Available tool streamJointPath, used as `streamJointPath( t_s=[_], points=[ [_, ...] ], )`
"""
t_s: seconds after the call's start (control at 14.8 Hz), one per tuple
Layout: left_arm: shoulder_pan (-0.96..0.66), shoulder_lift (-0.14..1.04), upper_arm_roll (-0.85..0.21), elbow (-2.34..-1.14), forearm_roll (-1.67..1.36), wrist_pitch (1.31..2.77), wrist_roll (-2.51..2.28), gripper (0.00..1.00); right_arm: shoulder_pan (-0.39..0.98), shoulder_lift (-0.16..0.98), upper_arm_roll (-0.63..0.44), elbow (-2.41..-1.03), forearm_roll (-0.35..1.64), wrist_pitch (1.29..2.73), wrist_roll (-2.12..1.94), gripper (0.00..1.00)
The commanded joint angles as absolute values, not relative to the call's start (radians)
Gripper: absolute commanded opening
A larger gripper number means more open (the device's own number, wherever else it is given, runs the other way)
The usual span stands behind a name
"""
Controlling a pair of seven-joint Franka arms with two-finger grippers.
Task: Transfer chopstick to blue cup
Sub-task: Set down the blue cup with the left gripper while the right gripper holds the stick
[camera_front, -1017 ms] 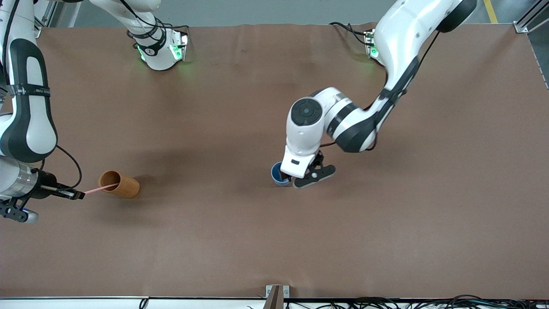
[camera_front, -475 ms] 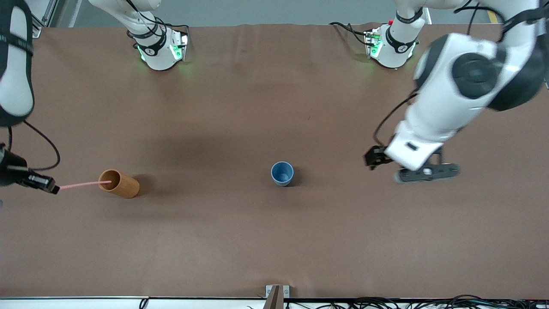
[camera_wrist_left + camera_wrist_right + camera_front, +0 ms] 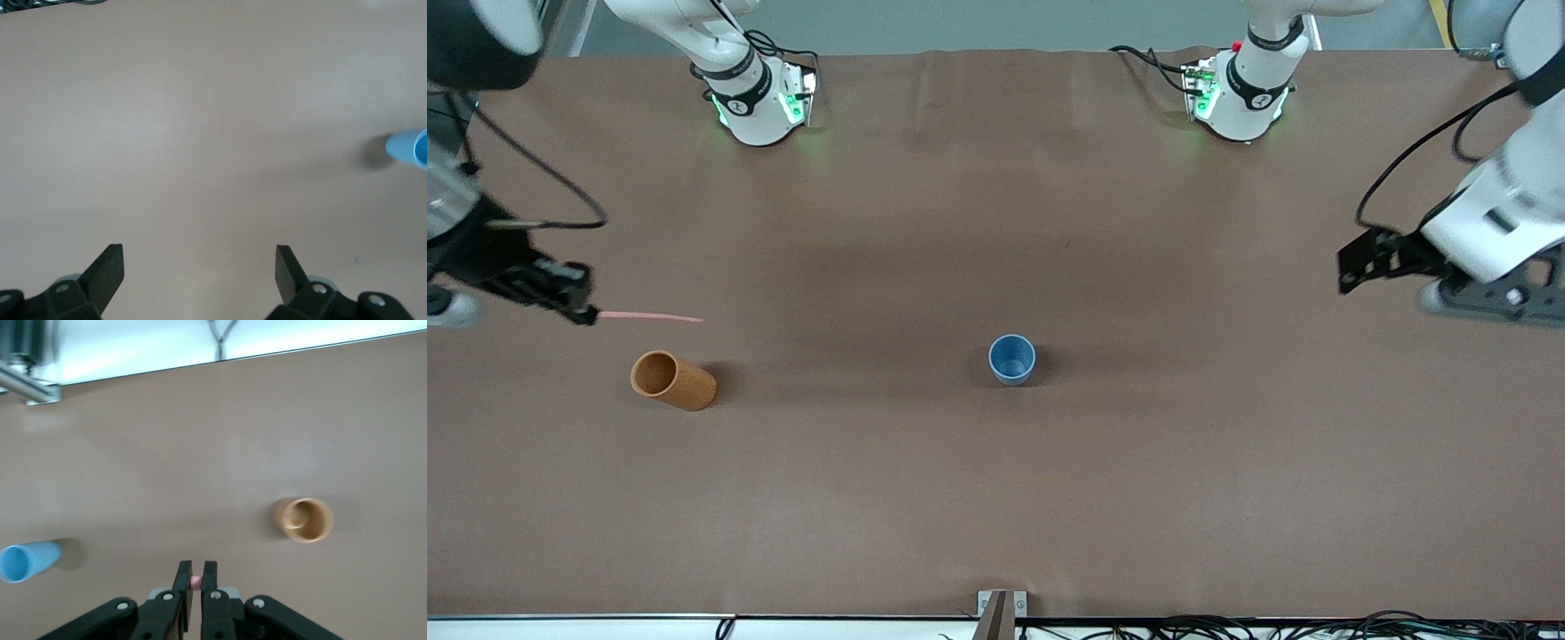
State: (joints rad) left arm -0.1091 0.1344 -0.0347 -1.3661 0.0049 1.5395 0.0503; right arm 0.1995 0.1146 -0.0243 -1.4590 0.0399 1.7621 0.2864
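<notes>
Right hand [image 3: 587,313]: clenched on one end of the chopstick [image 3: 649,316], fingers [image 3: 183,581] pressed together with only the pink stick end [image 3: 195,582] between them in the right wrist view; held in the air over the surface [image 3: 996,498] at the right arm's end, the chopstick pointing roughly level toward the middle of the surface, clear of both cups. Orange-brown cup [image 3: 672,380]: on the surface, nearer the front camera than the spot under the chopstick, empty as far as its mouth showed. Blue cup [image 3: 1012,359]: upright near the middle of the surface, well apart from the orange-brown cup, nothing visible inside it. Left hand [image 3: 1356,262]: released, fingers [image 3: 107,267] spread wide with nothing between them, held over bare surface at the left arm's end, well apart from the blue cup, which showed only at the edge of the left wrist view [image 3: 408,147]
</notes>
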Motion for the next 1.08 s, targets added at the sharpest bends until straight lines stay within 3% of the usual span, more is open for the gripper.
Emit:
streamJointPath(
  t_s=[0.0,0.14,0.41,1.02],
  points=[
    [-0.11,0.026,-0.023,-1.445,-0.011,1.511,0.106,1.0,0.38,0.104,-0.032,-1.493,-0.047,1.825,0.496,0.0],
    [-0.112,-0.012,-0.026,-1.518,-0.011,1.554,0.092,1.0,0.513,0.113,-0.031,-1.483,-0.101,1.876,0.663,0.0],
    [-0.112,-0.02,-0.026,-1.525,-0.011,1.562,0.077,1.0,0.661,0.23,-0.032,-1.404,-0.121,1.971,0.871,0.0],
    [-0.11,-0.009,-0.025,-1.517,-0.011,1.562,0.044,1.0,0.851,0.431,-0.035,-1.347,-0.218,2.121,1.104,0.0]
  ],
)
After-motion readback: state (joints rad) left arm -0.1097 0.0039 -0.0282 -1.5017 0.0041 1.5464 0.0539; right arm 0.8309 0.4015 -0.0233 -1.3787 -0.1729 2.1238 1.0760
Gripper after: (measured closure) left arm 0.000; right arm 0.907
